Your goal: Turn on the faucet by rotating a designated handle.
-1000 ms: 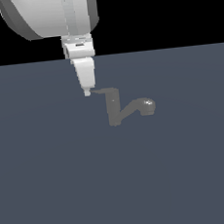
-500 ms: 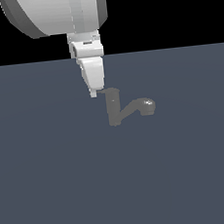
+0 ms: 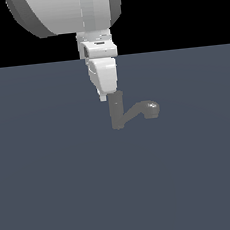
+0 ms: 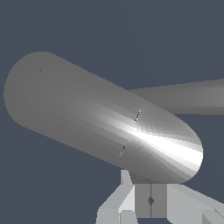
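Note:
The small grey faucet (image 3: 118, 114) stands upright on the dark floor. Its curved spout ends in a bulbous head (image 3: 151, 108) toward the exterior view's right. My gripper (image 3: 103, 96) hangs from above with its fingertips against the top of the post, on the exterior view's left side. It is shut with nothing between the fingers. The handle does not show in the exterior view, where the fingers cover that spot. In the wrist view a thick grey cylinder of the faucet (image 4: 96, 118) fills the picture just beyond the shut gripper (image 4: 151, 201). A thinner grey bar (image 4: 192, 97) runs out from behind it; I cannot tell whether it is handle or spout.
The large white arm (image 3: 66, 11) comes down from the top of the exterior view. A flat blue-grey floor (image 3: 60, 193) stretches around the faucet, with no other objects on it.
My gripper has moved toward the exterior view's right, up to the post. The thin lever that stuck out to the left a second ago no longer shows.

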Robot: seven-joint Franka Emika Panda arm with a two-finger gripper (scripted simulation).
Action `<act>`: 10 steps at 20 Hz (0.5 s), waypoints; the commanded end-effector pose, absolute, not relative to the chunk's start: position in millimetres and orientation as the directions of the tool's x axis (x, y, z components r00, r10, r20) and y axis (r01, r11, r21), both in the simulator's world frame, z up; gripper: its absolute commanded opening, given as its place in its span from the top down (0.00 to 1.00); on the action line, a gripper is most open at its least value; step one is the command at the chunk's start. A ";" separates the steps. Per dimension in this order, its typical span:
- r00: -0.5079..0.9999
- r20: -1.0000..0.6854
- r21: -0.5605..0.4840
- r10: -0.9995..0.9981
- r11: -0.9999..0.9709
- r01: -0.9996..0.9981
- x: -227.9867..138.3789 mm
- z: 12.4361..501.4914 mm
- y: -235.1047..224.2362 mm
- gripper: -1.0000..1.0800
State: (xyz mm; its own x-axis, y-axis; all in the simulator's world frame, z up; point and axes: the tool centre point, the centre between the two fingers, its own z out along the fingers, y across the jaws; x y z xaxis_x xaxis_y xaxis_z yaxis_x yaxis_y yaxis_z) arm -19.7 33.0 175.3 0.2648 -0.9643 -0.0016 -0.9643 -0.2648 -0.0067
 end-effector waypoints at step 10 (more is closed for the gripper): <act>0.245 0.000 -0.001 -0.969 -0.245 -0.969 -17.6 173.2 -45.1 1.00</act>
